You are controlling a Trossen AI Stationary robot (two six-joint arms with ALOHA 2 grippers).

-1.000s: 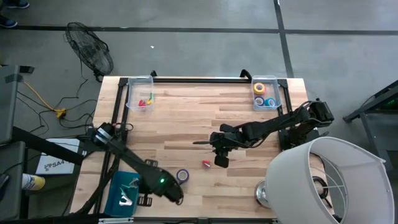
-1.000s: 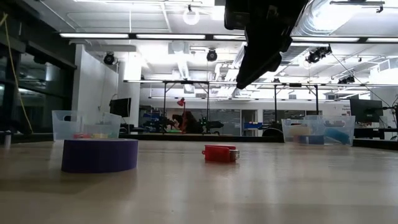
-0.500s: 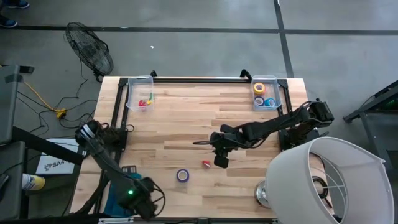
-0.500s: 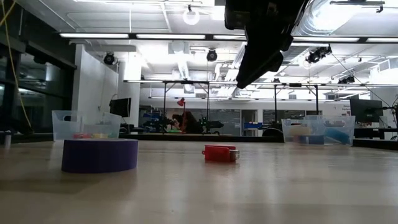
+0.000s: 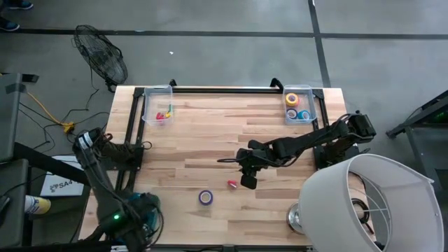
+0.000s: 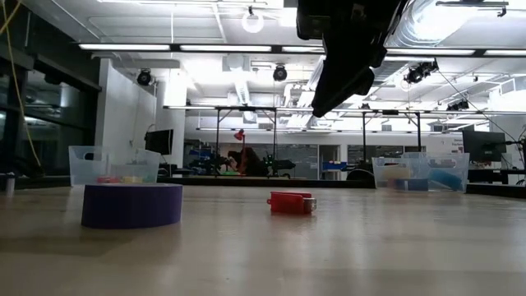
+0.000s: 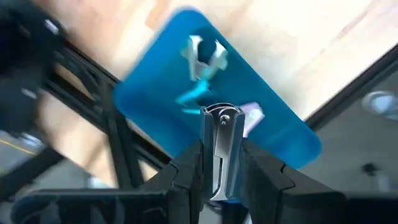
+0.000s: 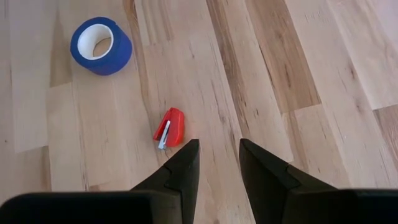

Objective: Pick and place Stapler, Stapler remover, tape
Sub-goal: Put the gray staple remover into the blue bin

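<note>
Stapler remover (image 7: 221,140) in left pincer (image 7: 217,163), blurred; blue bin (image 7: 186,93) behind.

Even, bright overhead light falls on the table (image 5: 210,140) with only soft shadows, while ceiling strip lights (image 6: 205,47) glare in the low view, whose near tabletop is soft, and the left wrist view is smeared by motion blur.
</note>
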